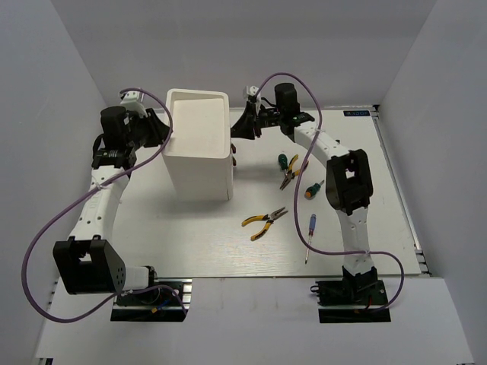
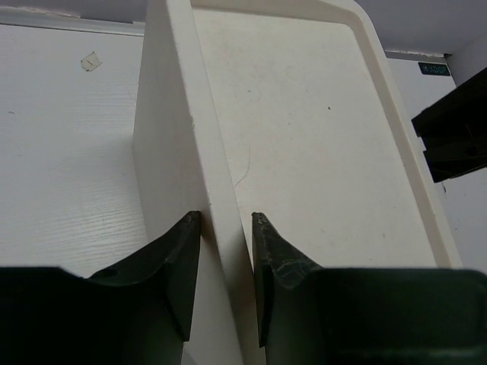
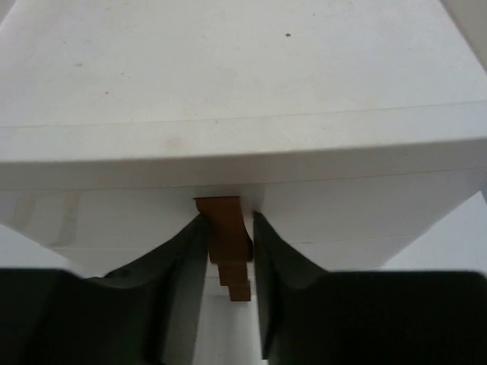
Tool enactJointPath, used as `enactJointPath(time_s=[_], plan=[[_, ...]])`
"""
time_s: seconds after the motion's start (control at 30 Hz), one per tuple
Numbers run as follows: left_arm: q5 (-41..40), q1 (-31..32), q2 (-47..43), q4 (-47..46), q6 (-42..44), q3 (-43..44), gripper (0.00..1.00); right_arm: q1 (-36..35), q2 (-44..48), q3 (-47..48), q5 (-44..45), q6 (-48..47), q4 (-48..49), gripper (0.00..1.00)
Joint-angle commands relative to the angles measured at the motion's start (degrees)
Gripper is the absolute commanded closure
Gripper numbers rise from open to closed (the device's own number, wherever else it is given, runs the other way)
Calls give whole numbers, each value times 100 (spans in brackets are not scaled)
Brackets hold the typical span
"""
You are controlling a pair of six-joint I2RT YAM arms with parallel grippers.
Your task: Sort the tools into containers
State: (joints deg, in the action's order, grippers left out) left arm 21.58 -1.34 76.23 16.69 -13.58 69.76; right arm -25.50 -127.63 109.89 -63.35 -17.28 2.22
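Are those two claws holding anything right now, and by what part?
The left gripper pinches the white drawer cabinet by its left wall. The right gripper pinches a small brown drawer handle under the cabinet's opposite rim.

A tall white drawer cabinet blocks mid-table; bare tabletop (image 1: pixel 190 237) opens at its 6 o'clock, tools (image 1: pixel 265 220) scattered toward 4 o'clock.

You are looking at a white drawer cabinet on a white table (image 1: pixel 228 255). The pliers (image 1: pixel 264 223) are showing yellow-and-black handles, among a green screwdriver (image 1: pixel 282 160), an orange-and-green screwdriver (image 1: pixel 310 189) and a blue screwdriver (image 1: pixel 310 226).
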Motion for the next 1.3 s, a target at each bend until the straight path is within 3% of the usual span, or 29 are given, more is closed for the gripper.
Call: enactJointPath(time_s=[0.0,0.03,0.13,0.23,0.37,0.5,1.0,1.27], plan=[[593,143,41,-219,-65,135,63,-175,-113,314,-89,206,269,69],[593,143,41,-271,-65,135,66,-158,-113,314,-81,225,288,81],[593,196,41,-271,-118,135,75,-114,19,192,-81,216,262,100],[523,196,41,-332,-118,135,79,-26,405,-370,147,-73,227,100],[470,196,41,-333,-118,135,82,219,967,-942,639,-1161,-721,100],[470,196,41,-446,-118,21,82,449,1276,-1408,1323,-1444,-986,100],[417,196,-11,-623,-232,-155,84,792,1267,-1197,3354,-1384,-1813,100],[118,196,-117,-684,-285,-322,91,967,1575,-1610,3286,-1357,-2207,100]])
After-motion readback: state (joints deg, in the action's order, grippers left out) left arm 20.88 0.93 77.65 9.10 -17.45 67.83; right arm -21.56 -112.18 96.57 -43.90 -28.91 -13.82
